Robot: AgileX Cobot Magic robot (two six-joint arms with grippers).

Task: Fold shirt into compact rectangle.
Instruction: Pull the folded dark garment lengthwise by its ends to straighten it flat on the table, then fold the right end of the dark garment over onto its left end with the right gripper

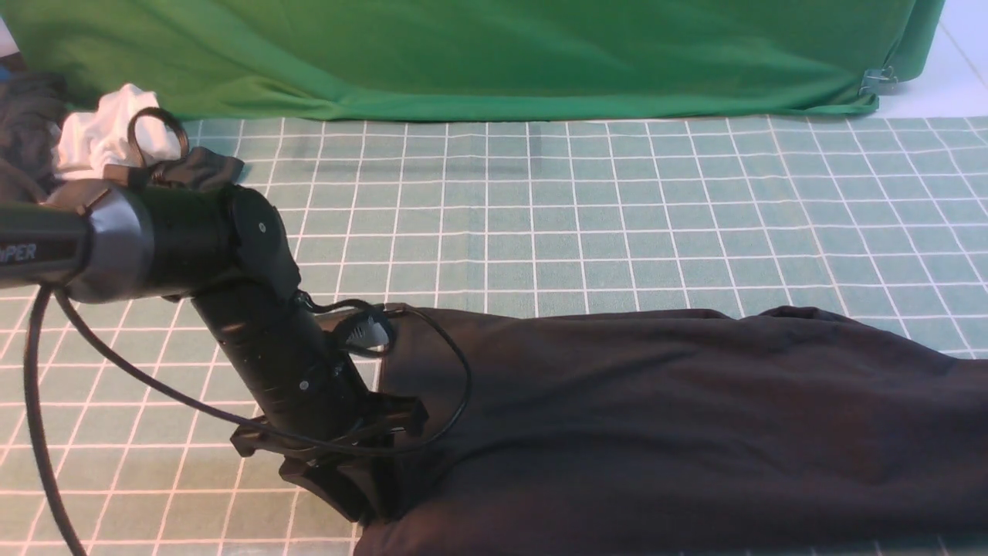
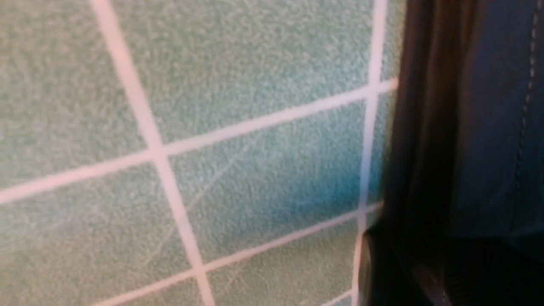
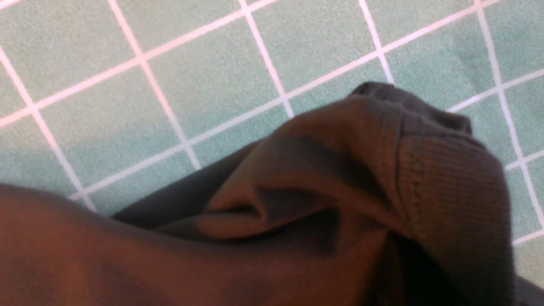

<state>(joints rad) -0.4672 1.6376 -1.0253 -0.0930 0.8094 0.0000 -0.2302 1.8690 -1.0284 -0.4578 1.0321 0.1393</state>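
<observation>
Down at the near-left corner of the shirt (image 1: 656,432), my left gripper (image 1: 363,494) sits low on the cloth's edge — whether its jaws stand apart or pinch the fabric I cannot tell, since the arm's own body hides the tips in the front view and the left wrist view gives only a dark blurred fold beside the mat. My right gripper is out of the front view; I take it as closed, and its wrist camera looks straight onto a bunched ribbed cuff (image 3: 450,178), though no finger shows, so I cannot say it holds that.

The shirt lies in a long dark band across the near half of the gridded cutting mat (image 1: 587,208), running off to the right.

To do this fold well, I judge the left edge should be laid square to the grid lines and let go only once flat, without dragging — the cuff needs tucking inward.

No containers are in sight; a white cloth (image 1: 100,139) on a dark grey garment (image 1: 27,131) lies far left.
</observation>
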